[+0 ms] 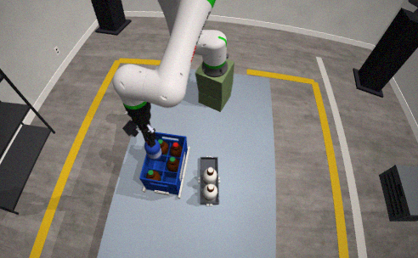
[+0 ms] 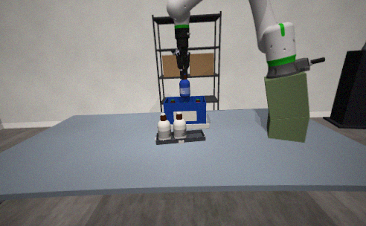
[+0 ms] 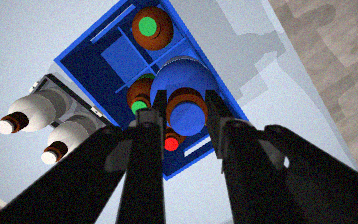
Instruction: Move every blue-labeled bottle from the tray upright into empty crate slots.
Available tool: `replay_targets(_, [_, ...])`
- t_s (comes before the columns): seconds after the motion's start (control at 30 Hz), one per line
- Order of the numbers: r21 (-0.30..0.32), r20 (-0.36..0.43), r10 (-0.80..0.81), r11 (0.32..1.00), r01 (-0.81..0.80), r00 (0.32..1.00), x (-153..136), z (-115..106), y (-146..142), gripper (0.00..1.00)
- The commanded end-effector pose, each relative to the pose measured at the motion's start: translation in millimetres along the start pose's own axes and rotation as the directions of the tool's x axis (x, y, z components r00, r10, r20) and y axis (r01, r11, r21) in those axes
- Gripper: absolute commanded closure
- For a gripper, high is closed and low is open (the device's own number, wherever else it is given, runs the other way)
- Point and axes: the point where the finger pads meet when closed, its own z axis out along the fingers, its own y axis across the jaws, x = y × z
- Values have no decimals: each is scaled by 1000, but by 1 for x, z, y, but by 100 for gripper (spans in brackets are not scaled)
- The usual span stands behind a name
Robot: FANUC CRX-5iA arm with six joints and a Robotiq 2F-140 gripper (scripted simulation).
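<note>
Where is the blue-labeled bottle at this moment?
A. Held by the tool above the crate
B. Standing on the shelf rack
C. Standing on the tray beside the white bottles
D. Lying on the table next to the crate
A: the tool is shut on the neck of the blue-labeled bottle, which hangs upright over the blue crate, not yet down in a slot.
</note>
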Motion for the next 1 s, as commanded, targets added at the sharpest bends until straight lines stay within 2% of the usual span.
replay_targets(0.0, [0, -2, 0, 1000, 0, 1000, 1, -1, 0, 90])
replay_targets(0.97, [0, -2, 0, 1000, 0, 1000, 1, 6, 0, 90])
